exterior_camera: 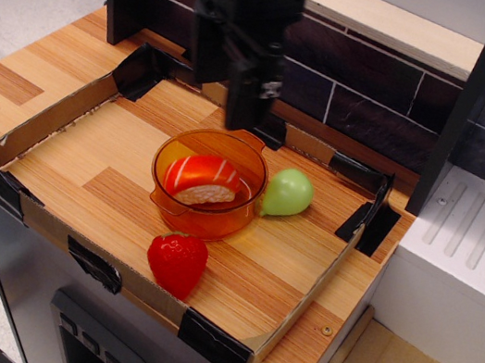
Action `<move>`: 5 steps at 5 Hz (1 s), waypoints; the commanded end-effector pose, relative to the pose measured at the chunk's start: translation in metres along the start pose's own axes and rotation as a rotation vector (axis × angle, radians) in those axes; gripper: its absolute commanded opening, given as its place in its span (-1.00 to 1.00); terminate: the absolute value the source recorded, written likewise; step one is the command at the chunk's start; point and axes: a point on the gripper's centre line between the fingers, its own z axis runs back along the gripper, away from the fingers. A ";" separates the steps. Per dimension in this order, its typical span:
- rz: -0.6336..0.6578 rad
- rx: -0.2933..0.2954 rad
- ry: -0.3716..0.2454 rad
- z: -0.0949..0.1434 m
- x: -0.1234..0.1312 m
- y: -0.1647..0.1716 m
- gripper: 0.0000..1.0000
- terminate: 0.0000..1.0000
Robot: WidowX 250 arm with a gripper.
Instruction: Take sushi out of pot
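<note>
The sushi (pixel 202 179), orange-red with pale stripes on a white base, lies inside the translucent orange pot (pixel 209 223) in the middle of the wooden board. My black gripper (pixel 217 102) hangs above and just behind the pot's rear rim, a little to its left. Its two fingers (pixel 243 97) stand apart, so it is open and holds nothing. It touches neither the pot nor the sushi.
A green pear-like toy (pixel 288 192) lies against the pot's right side. A red toy strawberry (pixel 177 262) sits in front of the pot near the front edge. A low cardboard rim (pixel 57 116) with black tape corners borders the board. A dark tiled wall (pixel 373 82) stands behind.
</note>
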 end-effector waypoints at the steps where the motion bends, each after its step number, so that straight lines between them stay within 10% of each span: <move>1: -0.048 0.054 -0.041 -0.013 0.004 0.014 1.00 -1.00; 5: -0.068 0.073 -0.012 -0.045 0.005 0.009 1.00 -1.00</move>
